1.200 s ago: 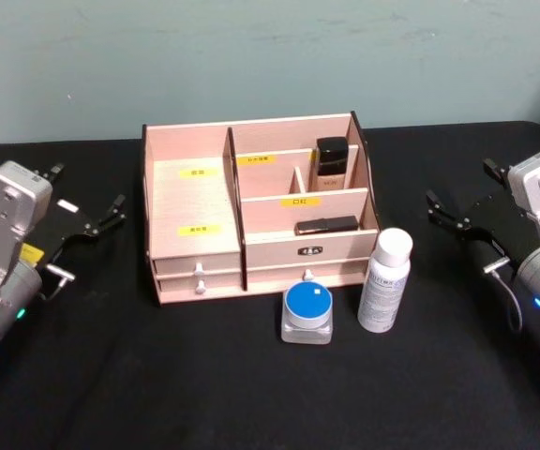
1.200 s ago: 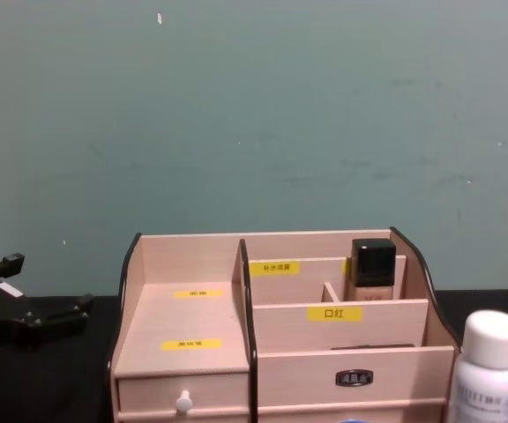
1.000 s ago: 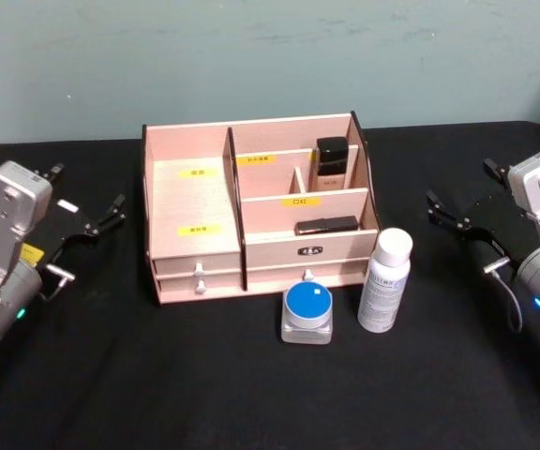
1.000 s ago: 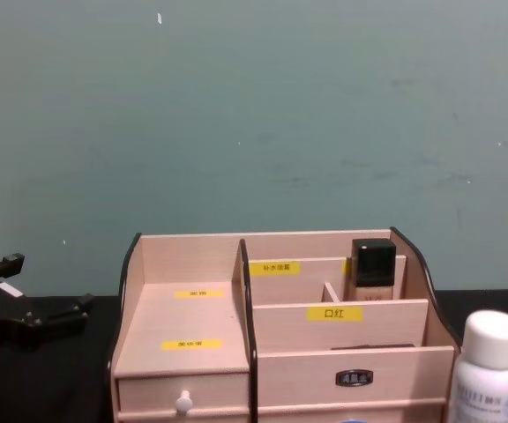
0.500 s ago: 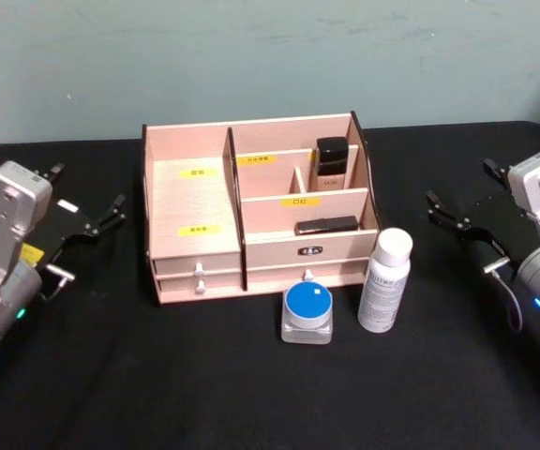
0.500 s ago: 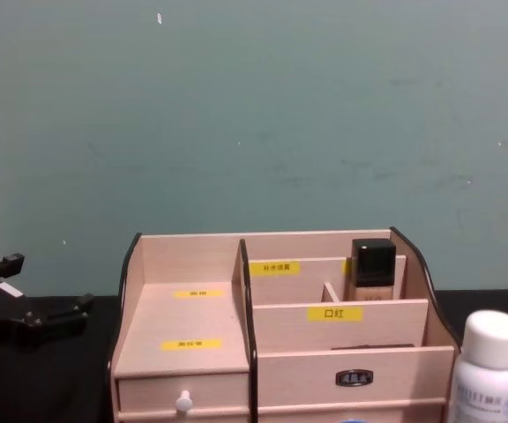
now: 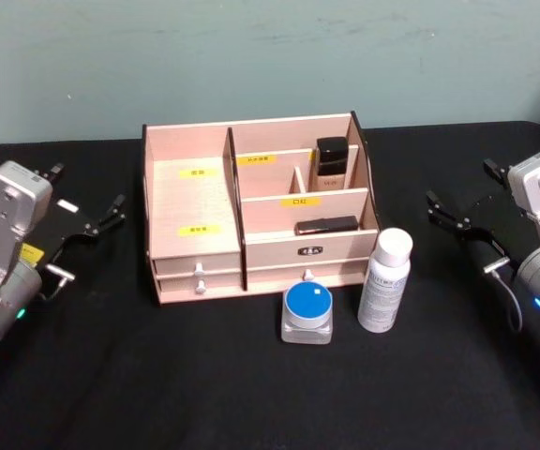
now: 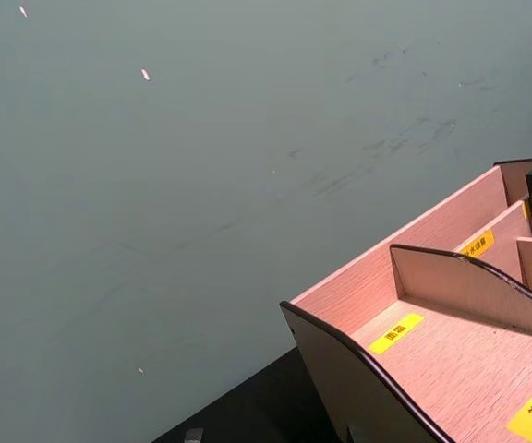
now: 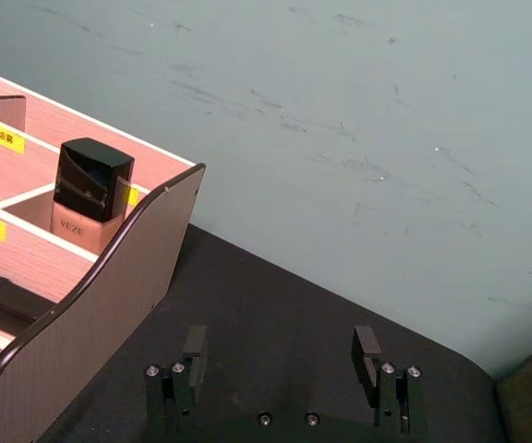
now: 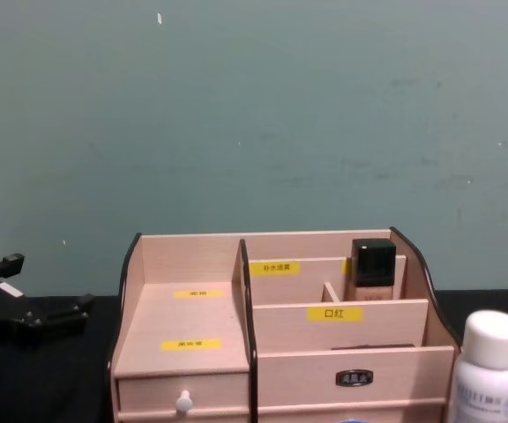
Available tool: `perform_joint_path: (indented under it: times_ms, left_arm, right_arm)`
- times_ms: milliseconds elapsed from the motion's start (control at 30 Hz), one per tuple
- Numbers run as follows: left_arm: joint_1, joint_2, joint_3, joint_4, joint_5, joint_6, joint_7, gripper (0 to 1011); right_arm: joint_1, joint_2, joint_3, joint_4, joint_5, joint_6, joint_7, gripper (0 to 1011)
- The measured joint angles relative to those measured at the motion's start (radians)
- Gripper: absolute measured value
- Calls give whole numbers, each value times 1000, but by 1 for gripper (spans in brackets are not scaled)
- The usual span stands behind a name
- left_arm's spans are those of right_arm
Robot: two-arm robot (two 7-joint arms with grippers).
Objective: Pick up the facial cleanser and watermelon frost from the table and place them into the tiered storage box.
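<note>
Flanking storage box (image 7: 193, 199): left gripper (image 7: 89, 186), right gripper (image 7: 458, 182), fingers (image 7: 111, 208) seemingly apart.

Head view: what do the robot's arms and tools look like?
Both arms end in silver-grey wrist housings carrying black two-fingered tools. Behind the left tool are a yellow sticker and green light; behind the right tool, a blue light and grey cable.

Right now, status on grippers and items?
Left gripper open, left of tiered storage box; right gripper open, right side. White bottle, blue-lidded jar upright in front. No obstruction seen.
</note>
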Motion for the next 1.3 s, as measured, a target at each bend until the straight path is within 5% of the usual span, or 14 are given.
perform_joint_path:
  times_ms: [500, 700, 1033, 1300]
  left_arm:
    - [0, 0, 0, 0, 0, 0, 0, 1009]
    - [0, 0, 0, 0, 0, 0, 0, 1010]
    - [0, 0, 0, 0, 0, 0, 0, 1009]
    - [0, 0, 0, 0, 0, 0, 0, 1010]
  right_arm:
    - [0, 0, 0, 0, 0, 0, 0, 1002]
    - [-21, 5, 34, -24, 10, -13, 17, 1002]
    - [-108, 58, 101, -207, 39, 50, 35, 1002]
    - [-235, 111, 175, -387, 80, 72, 46, 1002]
